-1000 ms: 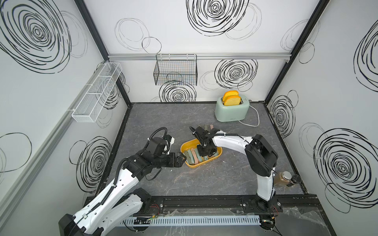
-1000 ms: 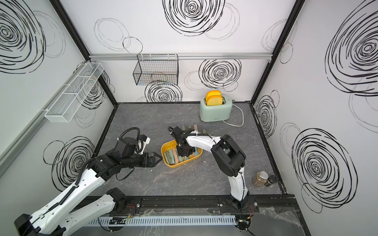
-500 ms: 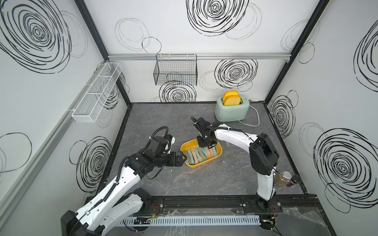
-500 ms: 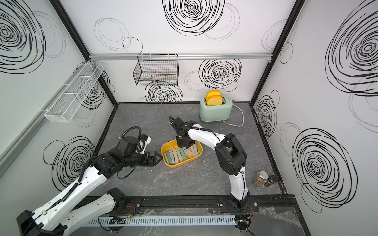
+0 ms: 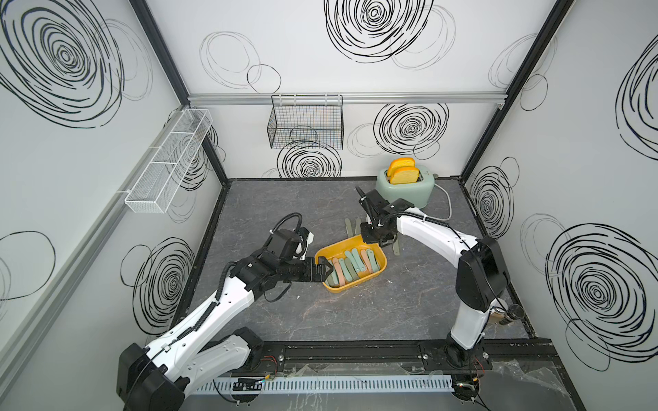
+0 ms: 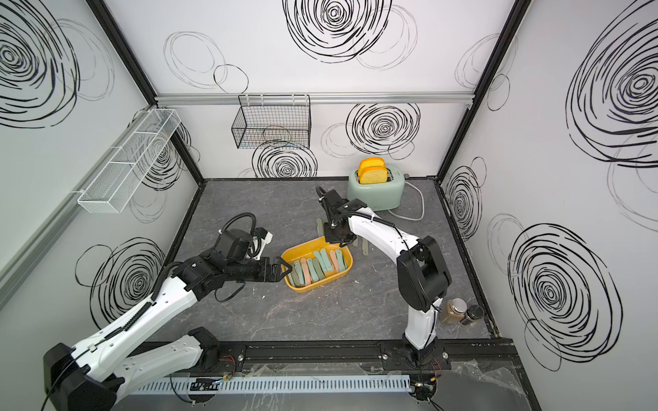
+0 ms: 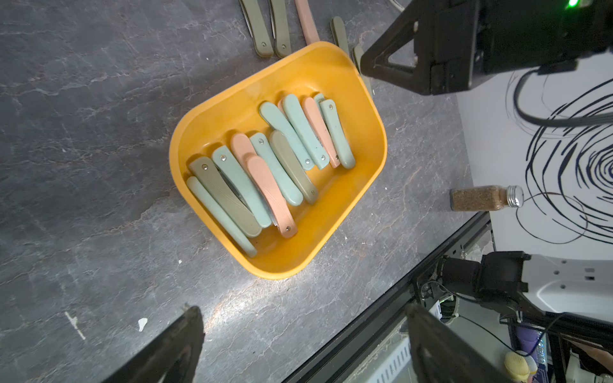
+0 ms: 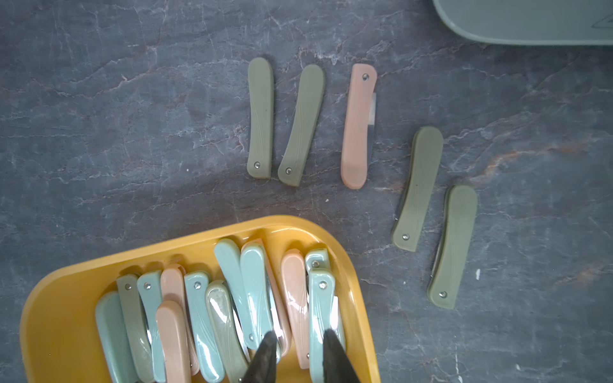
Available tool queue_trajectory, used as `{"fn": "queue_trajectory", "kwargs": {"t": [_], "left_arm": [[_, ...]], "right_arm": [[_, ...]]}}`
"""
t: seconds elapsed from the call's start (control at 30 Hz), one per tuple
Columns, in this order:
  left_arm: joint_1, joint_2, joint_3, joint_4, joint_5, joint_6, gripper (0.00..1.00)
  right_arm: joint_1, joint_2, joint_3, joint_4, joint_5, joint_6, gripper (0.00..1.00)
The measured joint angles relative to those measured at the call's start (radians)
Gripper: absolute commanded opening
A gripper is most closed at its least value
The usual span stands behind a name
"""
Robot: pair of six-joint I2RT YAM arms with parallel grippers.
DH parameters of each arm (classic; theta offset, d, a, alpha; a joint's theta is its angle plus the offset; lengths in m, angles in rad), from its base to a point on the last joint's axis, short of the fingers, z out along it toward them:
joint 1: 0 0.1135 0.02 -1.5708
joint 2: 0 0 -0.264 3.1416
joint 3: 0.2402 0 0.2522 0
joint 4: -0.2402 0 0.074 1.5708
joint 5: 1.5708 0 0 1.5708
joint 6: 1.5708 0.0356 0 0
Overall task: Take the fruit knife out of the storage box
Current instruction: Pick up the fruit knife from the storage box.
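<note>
A dark grey marbled desk [image 5: 356, 320] filled the floor of a white booth whose walls carried black swirl drawings. Nearest the front rail, by the right arm's base, two small jars [image 6: 454, 309] lay out of the way.

Mid-desk sat the yellow box [image 5: 340, 289], skewed to the rail. It held a dozen or so folded knives [image 7: 265, 172] in teal, pink and olive, packed side by side and partly overlapping. The left fingers [image 7: 172, 348] were spread wide and empty, level with the desk and just beside the box's near-left corner. They looked placed to steady the box if it slid.

The right fingers [image 8: 265, 354] pointed down over the box's far right corner. They stood only narrowly apart, with nothing between them. A gap that small suited a slim handle, so the arm was probably between picks.

Just beyond the box, five loose knives [image 8: 358, 126] lay flat on the desk, four olive and one pink, in a rough row with gaps between them. That spacing suggested each had been set down singly.

Farther back stood a mint toaster [image 5: 406, 188] with two slices in it. A black basket [image 5: 306, 124] hung on the back wall and a white rack [image 5: 167, 167] on the left wall.
</note>
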Motion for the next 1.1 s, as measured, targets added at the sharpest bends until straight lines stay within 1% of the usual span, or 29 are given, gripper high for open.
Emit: {"fn": "queue_trajectory", "kwargs": {"t": [0.1,0.3,0.57,0.67,0.8,0.93,1.1], "left_arm": [[-0.002,0.013,0.005,0.008,-0.001,0.002,0.98],[0.01,0.007,0.019,-0.001,-0.001,0.024,0.98],[0.063,-0.025,0.019,-0.04,0.005,0.051,0.98],[0.075,-0.026,0.019,-0.045,0.011,0.058,0.98],[0.08,-0.025,0.019,-0.045,0.016,0.062,0.98],[0.082,-0.023,0.019,-0.045,0.018,0.064,0.98],[0.084,-0.023,0.019,-0.044,0.019,0.065,0.98]], "right_arm": [[0.03,0.026,-0.004,-0.001,0.0,-0.023,0.38],[0.095,0.138,-0.004,0.002,0.002,-0.048,0.4],[0.092,0.215,0.006,0.009,0.027,-0.066,0.38],[0.092,0.229,0.007,0.017,0.031,-0.072,0.35],[0.092,0.232,0.008,0.028,0.032,-0.082,0.27],[0.092,0.234,0.013,0.03,0.035,-0.087,0.24],[0.087,0.234,0.022,0.026,0.035,-0.088,0.23]]}}
